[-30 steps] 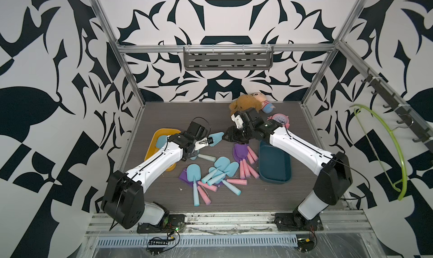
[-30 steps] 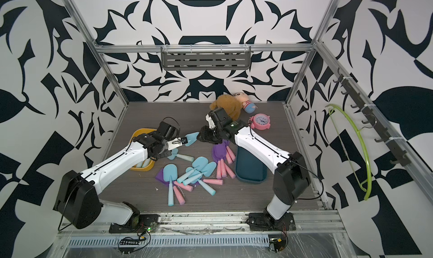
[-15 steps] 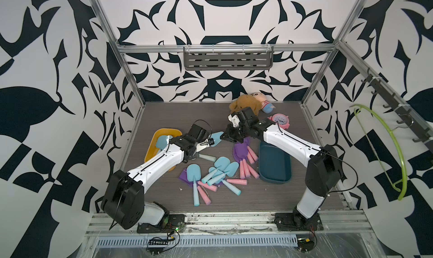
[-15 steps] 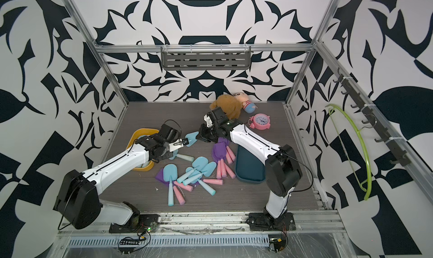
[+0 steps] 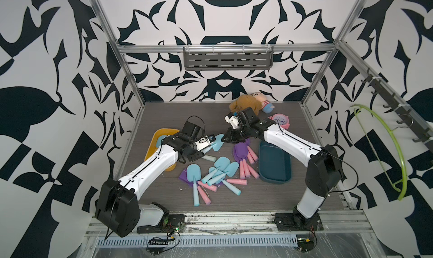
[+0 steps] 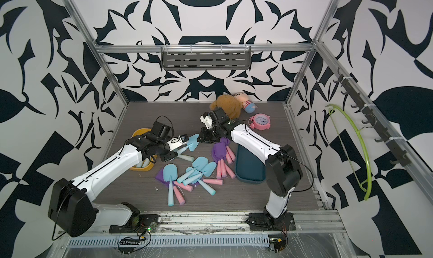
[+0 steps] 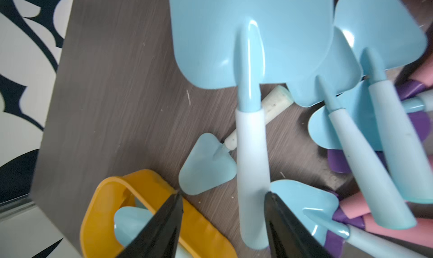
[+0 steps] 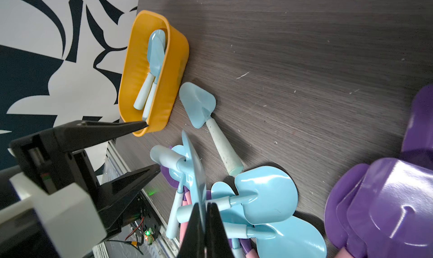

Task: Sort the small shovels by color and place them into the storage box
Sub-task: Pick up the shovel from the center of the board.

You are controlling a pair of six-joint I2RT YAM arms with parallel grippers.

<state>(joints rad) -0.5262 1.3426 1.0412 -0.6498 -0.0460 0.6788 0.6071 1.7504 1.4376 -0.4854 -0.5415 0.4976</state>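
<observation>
Small plastic shovels [image 5: 194, 171], light blue and purple-pink, lie mostly heaped at the middle of the bench [image 5: 187, 118]. Two blue ones are lodged in the yellow oblong box [image 8: 175, 57] by the left edge; the dark teal tray [image 5: 274, 160] is unfilled. One light blue shovel [image 5: 217, 144] is held aloft, its blade clenched by the right gripper [image 8: 205, 205], while the left gripper [image 7: 223, 194] has its jaws parted around the handle.

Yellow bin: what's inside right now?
Right wrist view shows two light blue shovels lying in the yellow bin. Anything under them is hidden. In both top views the left arm covers much of it.
</observation>
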